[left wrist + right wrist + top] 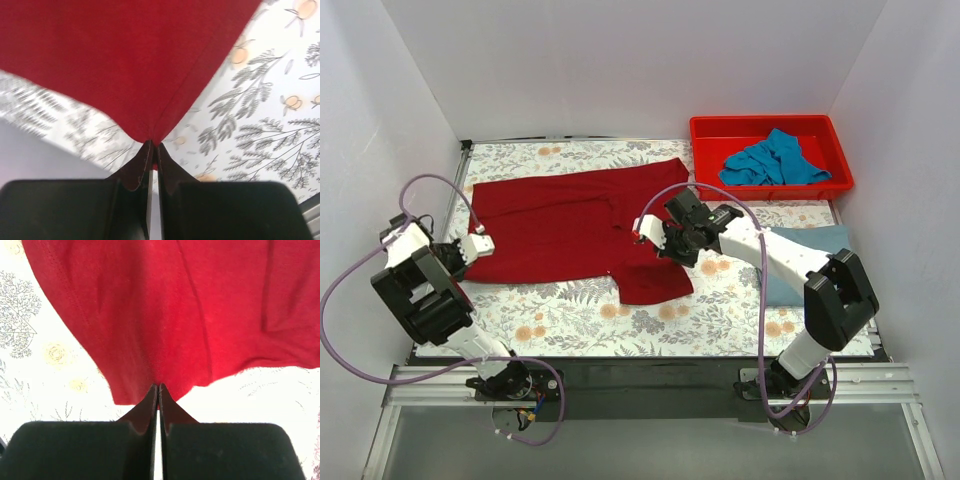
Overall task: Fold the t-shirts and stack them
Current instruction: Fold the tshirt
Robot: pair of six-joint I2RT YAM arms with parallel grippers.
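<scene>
Dark red t-shirt [570,225] lies spread on our floral table [720,320], w/ both claws pinched tight on it: left gripper [152,146] on its left corner, right gripper [158,386] on an edge nr the right side. Teal-blue t-shirt [775,160] sits crumpled in the red bin [765,122]; grey-blue t-shirt [828,238] lies at the table's right edge.

grey-blue t-shirt [825,238] partly hidden, perhaps folded
</scene>
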